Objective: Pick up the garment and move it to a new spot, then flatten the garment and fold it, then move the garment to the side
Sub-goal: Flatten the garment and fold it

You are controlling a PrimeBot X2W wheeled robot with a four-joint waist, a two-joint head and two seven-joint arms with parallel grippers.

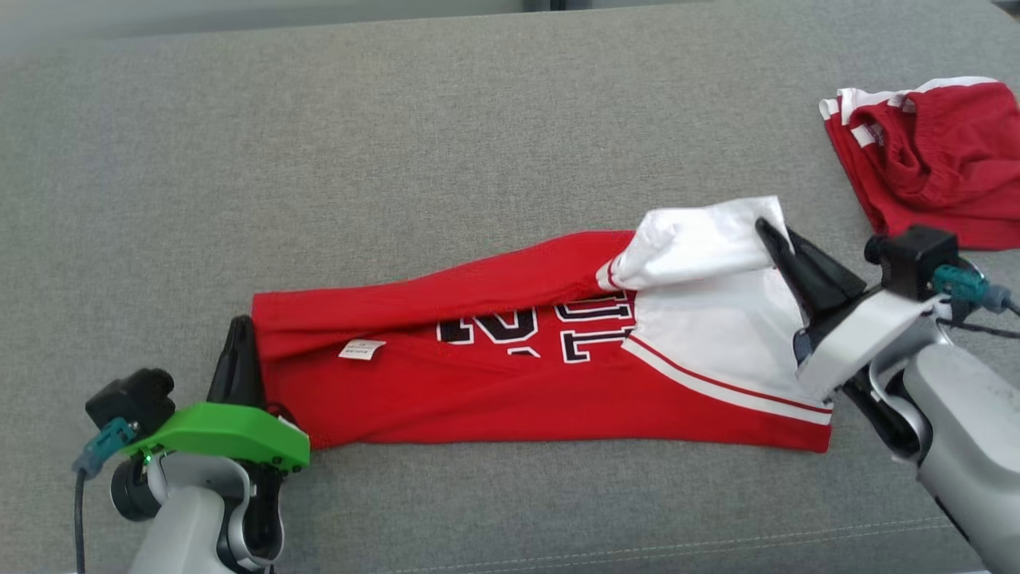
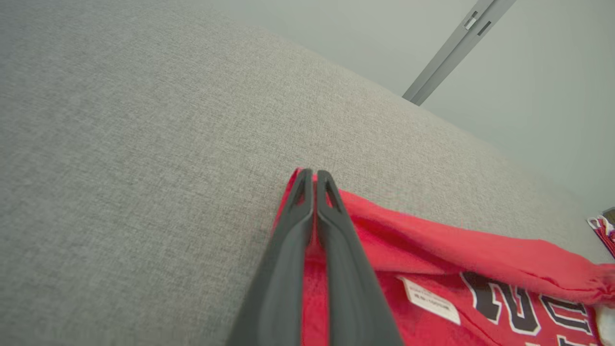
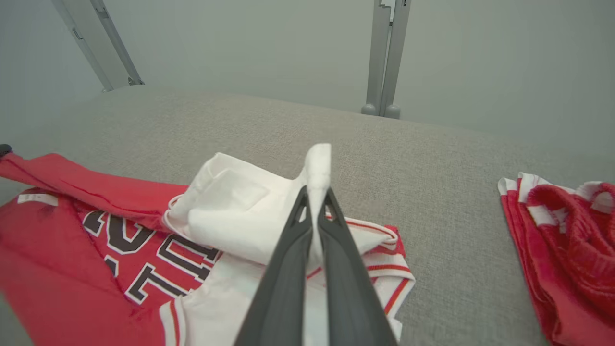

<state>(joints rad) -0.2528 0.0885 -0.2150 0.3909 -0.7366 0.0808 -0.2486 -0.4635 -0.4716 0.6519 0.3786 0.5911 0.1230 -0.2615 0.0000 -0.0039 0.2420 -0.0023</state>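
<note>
Pinching garment (image 1: 494, 391) ends, left pincer (image 1: 239, 325), right pincer (image 1: 770, 229)

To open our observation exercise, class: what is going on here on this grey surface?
A two-armed robot is working on a red and white garment laid along a grey cushion. Its left gripper is shut on the red end. Its right gripper is shut on the white end, which is raised and bunched over the garment. The fold is not finished. A second red garment lies apart at the robot's far right.
</note>
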